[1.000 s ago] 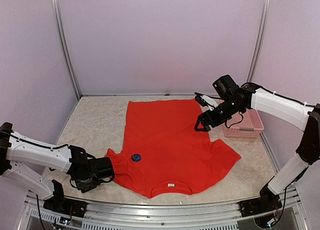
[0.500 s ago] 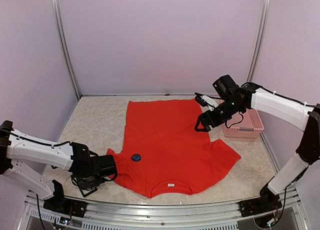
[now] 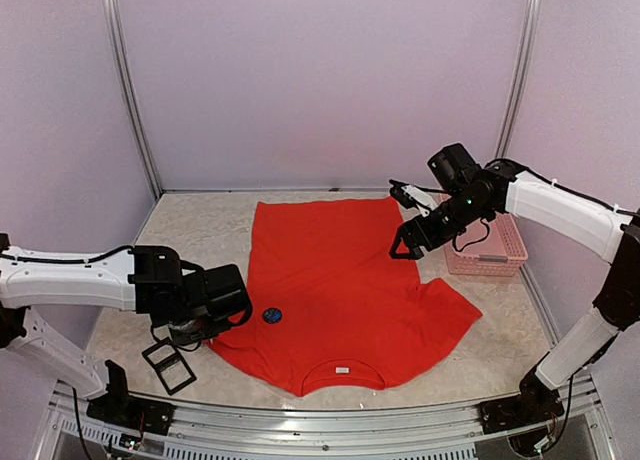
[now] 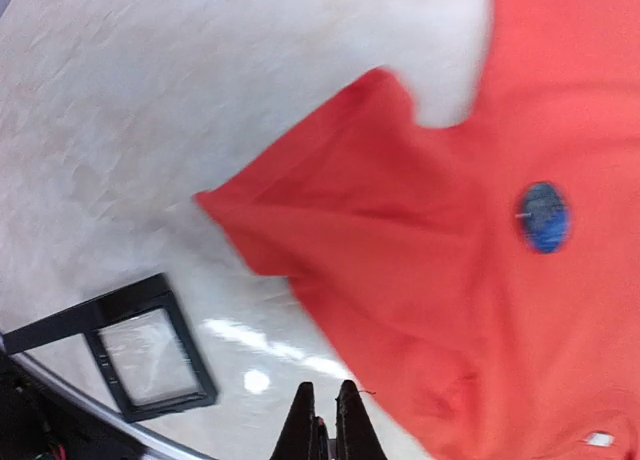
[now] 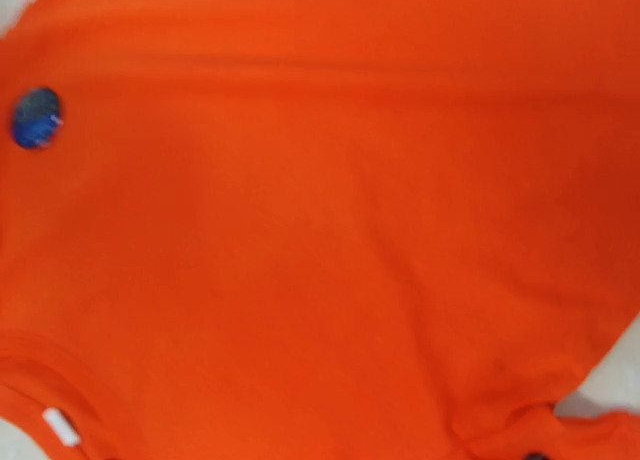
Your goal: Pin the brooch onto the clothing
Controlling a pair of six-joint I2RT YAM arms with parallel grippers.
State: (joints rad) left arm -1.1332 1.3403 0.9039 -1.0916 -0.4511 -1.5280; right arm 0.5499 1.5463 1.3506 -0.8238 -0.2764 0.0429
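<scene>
The clothing, a bright red T-shirt (image 3: pixel 340 280), lies spread flat on the table with its neckline and white label (image 3: pixel 342 369) toward the front. A round blue brooch (image 3: pixel 272 315) sits on its chest near the left sleeve, and the brooch (image 4: pixel 544 217) also shows in the left wrist view. My left gripper (image 3: pixel 200 332) hangs above the table just off the left sleeve. Its fingers (image 4: pixel 303 420) are shut with nothing in them. My right gripper (image 3: pixel 398 250) is at the shirt's right edge. Its fingers are hidden in the right wrist view, where red fabric (image 5: pixel 320 230) fills the frame.
A pink basket (image 3: pixel 490 250) stands at the right, behind the right arm. A small black-framed clear case (image 3: pixel 168 366) lies on the table at the front left, close to the left gripper. Metal rails run along the front edge.
My left arm has risen and swung right and back toward the sleeve, uncovering the black-framed case. The right arm has hardly moved.
</scene>
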